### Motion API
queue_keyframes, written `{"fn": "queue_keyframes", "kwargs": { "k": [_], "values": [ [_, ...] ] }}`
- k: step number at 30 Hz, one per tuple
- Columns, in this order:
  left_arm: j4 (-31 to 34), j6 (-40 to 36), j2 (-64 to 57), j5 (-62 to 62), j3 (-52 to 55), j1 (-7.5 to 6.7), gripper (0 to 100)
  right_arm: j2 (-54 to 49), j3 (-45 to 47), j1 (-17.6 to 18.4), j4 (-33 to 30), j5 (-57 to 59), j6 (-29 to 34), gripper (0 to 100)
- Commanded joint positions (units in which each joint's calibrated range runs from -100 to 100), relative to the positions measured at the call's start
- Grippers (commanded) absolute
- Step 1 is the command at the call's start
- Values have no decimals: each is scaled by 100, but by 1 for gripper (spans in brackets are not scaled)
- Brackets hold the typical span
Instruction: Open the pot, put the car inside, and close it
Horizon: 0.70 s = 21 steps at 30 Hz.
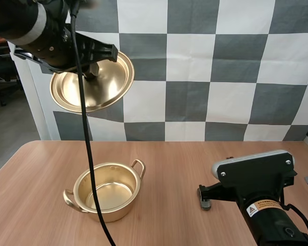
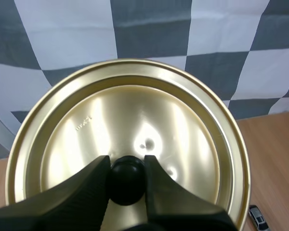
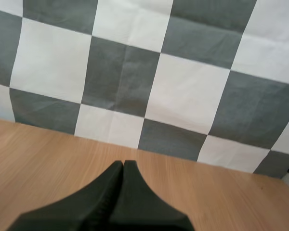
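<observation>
Gold-coloured pot is seen uncovered and empty on the wooden counter. Its lid is held aloft, the left hand clamped on the black knob. The car lies on the counter. The right hand is closed on nothing.

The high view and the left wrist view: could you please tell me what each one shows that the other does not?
The high view adds the open pot, standing empty on the table, and the right gripper low over the wood, apart from the pot. The left wrist view adds a clearer look at the small car on the table past the rim of the lid, and a close look at the black knob pinched by the left gripper. Both show that gripper holding the gold lid up in the air, and both show the wooden table.
</observation>
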Motion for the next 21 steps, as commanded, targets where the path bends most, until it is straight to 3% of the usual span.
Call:
{"fn": "queue_keyframes", "kwargs": {
  "k": [1, 5, 8, 11, 13, 16, 21],
  "values": [
    [26, 2, -681, 12, -586, 0, 0, -6, 0, 5, -587, -2468, -8, 0],
    [66, 2, -1013, 12, -586, 0, 0, -6, -333, 5, -771, -2552, -8, 0],
    [66, 2, -1175, 12, -586, 0, 0, -6, -1018, 5, -394, -2080, 1, 0],
    [88, 2, -1277, 12, -586, 0, 0, -6, -2072, 5, 510, -551, 1, 0],
    [136, 2, -1351, 12, -586, 0, 0, 75, -2818, 5, 767, 983, 1, 0],
    [232, -38, -1451, 12, -586, 0, 0, 387, -4026, 5, 821, 2942, 1, 0],
    [255, -79, -1587, 12, -586, 0, 0, 1135, -5638, 5, 675, 5110, 55, 0]
  ]
}}
